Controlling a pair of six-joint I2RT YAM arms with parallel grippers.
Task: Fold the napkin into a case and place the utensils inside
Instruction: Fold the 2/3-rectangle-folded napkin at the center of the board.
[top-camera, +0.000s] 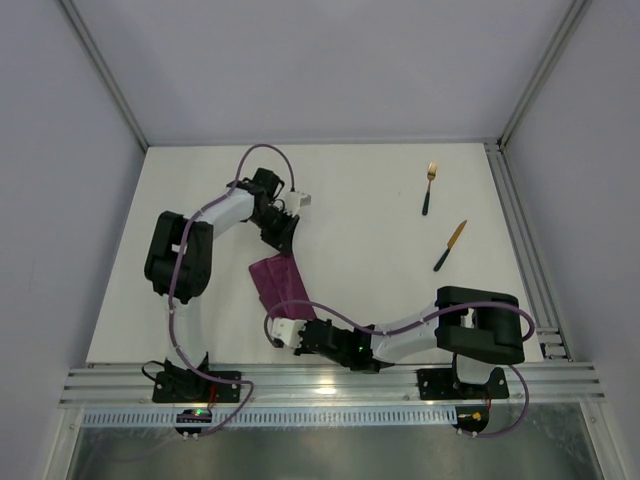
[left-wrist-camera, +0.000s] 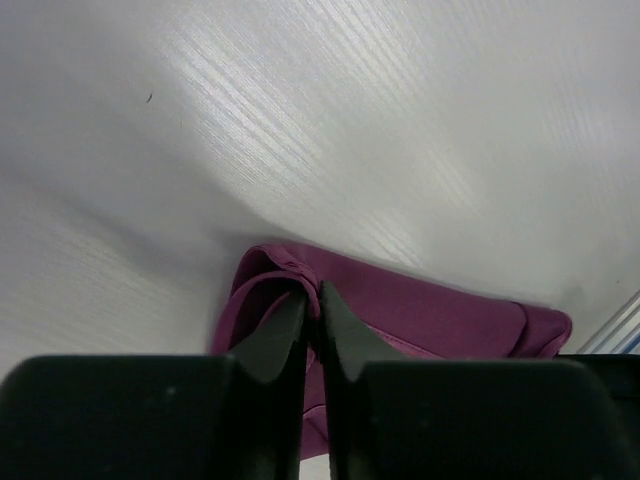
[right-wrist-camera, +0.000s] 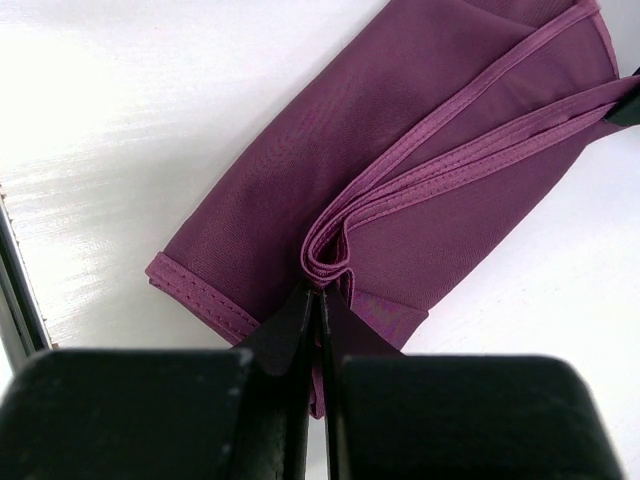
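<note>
From above, we see the napkin (top-camera: 278, 280) folded into a narrow oblong on the white table (top-camera: 370, 200), lying between the two arms. The left gripper (top-camera: 282, 243) meets its far end and the right gripper (top-camera: 305, 322) its near end. The fork (top-camera: 429, 187) and knife (top-camera: 450, 246) lie on the table well off to the right, apart from each other and from the cloth.

At the left wrist, we find the fingers (left-wrist-camera: 275, 335) closed to a thin slit, pinching a raised fold of the napkin (left-wrist-camera: 430, 310).

At the right wrist, the fingers (right-wrist-camera: 285, 330) are pressed together on the stacked hems of the napkin (right-wrist-camera: 400, 150), whose layers fan away from the pinch.
</note>
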